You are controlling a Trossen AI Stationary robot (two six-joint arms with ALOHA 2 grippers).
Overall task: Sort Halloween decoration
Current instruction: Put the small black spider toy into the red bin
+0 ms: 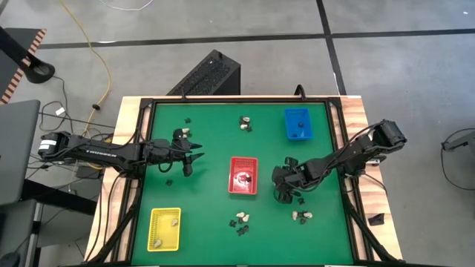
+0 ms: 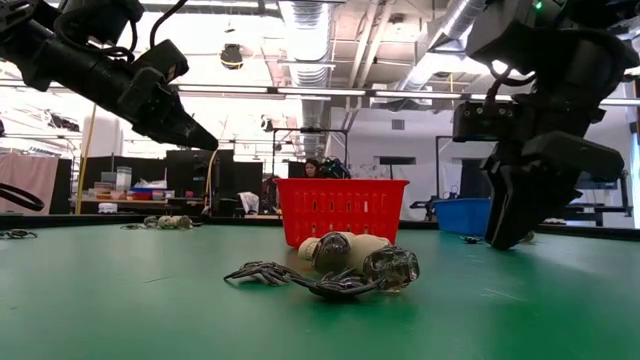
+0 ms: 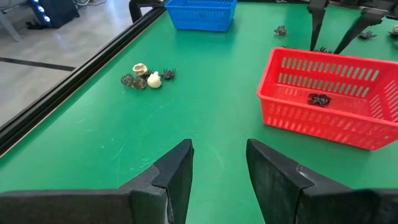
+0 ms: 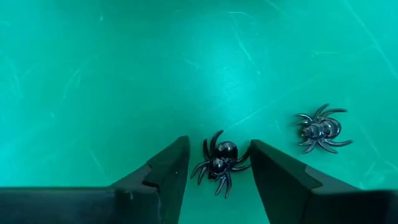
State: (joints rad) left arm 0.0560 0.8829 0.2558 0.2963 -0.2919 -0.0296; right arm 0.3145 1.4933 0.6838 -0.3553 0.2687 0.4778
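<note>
My right gripper (image 4: 217, 148) points steeply down at the green table, right of the red tray (image 1: 243, 176), and is open. A small black spider (image 4: 219, 163) lies on the table between its two fingers; I cannot tell whether the legs touch them. A second black spider (image 4: 320, 129) lies just beside it. My left gripper (image 3: 219, 163) hangs open above the table, left of the red tray, with nothing between its fingers. More cream lumps and black pieces lie in small clusters (image 1: 239, 220), (image 1: 302, 216), (image 1: 245, 124).
The red tray (image 3: 323, 93) holds a black spider (image 3: 318, 99). A blue tray (image 1: 298, 124) stands at the far right and a yellow tray (image 1: 164, 228) with cream pieces at the near left. A black frame (image 1: 338, 148) rims the table.
</note>
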